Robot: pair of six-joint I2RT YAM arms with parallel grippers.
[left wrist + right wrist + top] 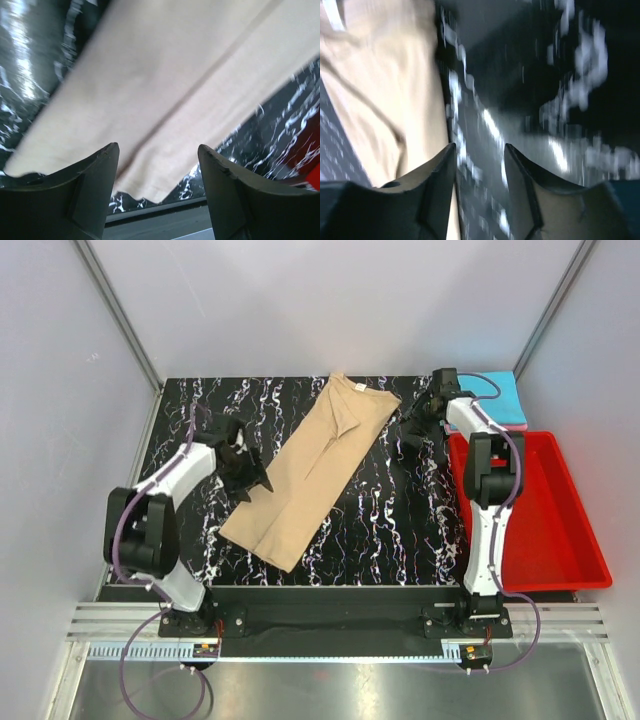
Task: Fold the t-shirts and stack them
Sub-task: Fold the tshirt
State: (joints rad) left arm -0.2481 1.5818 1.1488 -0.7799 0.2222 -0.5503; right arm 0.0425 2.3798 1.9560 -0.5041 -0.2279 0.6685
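A tan t-shirt [315, 465], folded into a long strip, lies diagonally on the black marbled table [400, 520], neck end at the back. My left gripper [255, 480] is open at the strip's left edge, low over the cloth. In the left wrist view the tan t-shirt [165, 90] fills the space beyond the empty left gripper [157, 147]. My right gripper [408, 430] hangs open just right of the neck end. In the blurred right wrist view the right gripper [480, 146] has only table between its fingers, with the tan t-shirt [380, 90] to its left. A folded cyan t-shirt [500, 392] rests on a pink one [517, 426] at the back right.
A red plastic bin [590, 540] stands on the table's right side, next to the right arm. Grey walls enclose the table at the back and sides. The table's front rail [160, 210] shows just beyond the shirt's near corner.
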